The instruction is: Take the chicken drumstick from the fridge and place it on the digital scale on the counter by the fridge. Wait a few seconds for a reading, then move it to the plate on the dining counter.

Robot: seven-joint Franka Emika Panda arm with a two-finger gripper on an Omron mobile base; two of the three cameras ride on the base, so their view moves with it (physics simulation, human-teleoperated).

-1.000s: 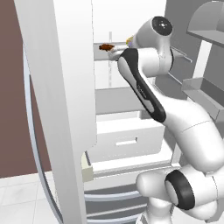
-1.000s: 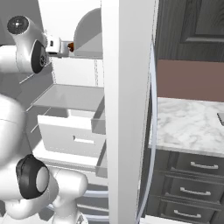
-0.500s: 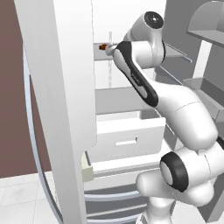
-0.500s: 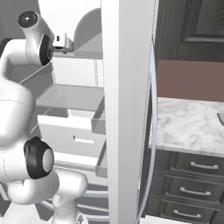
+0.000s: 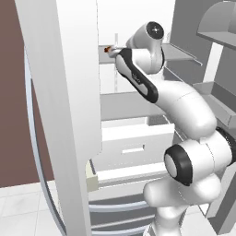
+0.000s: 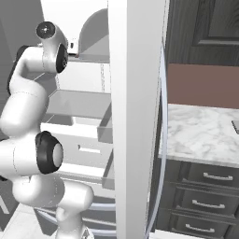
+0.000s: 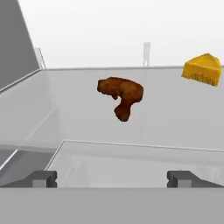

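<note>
Since a second ago the arm has swung its elbow higher and reached deeper into the fridge [image 5: 69, 92], so the hand now sits right at the upper shelf [image 7: 175, 118].

On that shelf, seen from the hand view, the chicken drumstick [image 7: 121, 94] lies near the centre of the frame, its thick part toward the upper right and a narrower end curling down. A yellow cheese wedge [image 7: 202, 68] rests at the upper right of the frame, well apart from the drumstick. Both sit on the pale shelf surface with the fridge's white back wall behind them.

In the left base view a speck of the drumstick [image 5: 108, 49] shows at upper centre, just past the edge of the fridge door. Below it a white drawer [image 5: 133, 143] stands pulled out.

The gripper [image 7: 112, 178] has its jaws spread fully wide, the two dark fingertips [image 7: 41, 178] low in the hand view, at its left and right. Nothing is between them; they hover short of the drumstick, touching nothing.

In the right base view a marble counter [image 6: 200, 130] lies at the right, with a grey corner of the digital scale [image 6: 235, 125] at the frame's edge.
</note>
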